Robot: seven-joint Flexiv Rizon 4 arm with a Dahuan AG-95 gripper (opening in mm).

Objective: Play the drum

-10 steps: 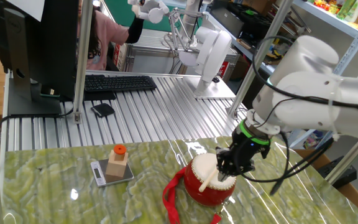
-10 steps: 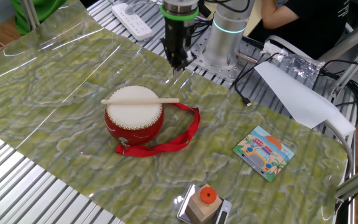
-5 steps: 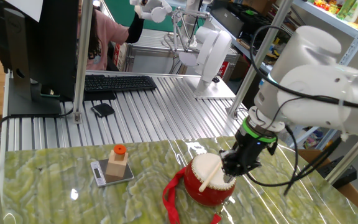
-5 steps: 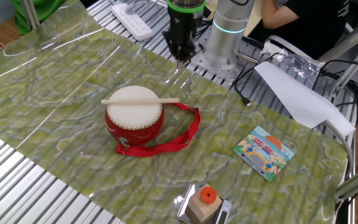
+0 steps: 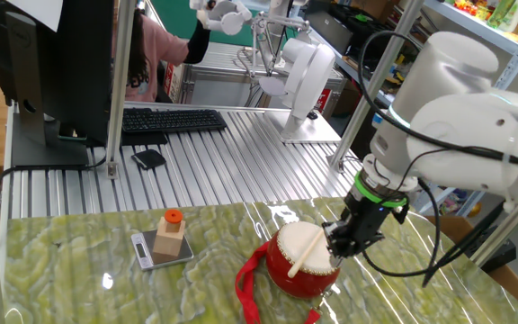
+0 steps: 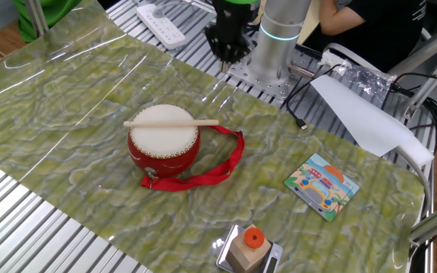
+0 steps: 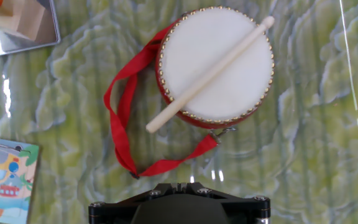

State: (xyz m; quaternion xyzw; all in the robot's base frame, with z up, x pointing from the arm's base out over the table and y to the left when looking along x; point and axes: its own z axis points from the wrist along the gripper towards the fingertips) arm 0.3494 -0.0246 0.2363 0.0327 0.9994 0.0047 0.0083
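The pincer (image 6: 224, 59) hangs closed and empty; below and ahead, the drumstick (image 7: 209, 73) lies loose across the drum (image 7: 216, 62), and a careless descent could roll it off.

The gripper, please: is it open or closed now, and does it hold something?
Gripper: closed, holding nothing; the stick lies across the drum.
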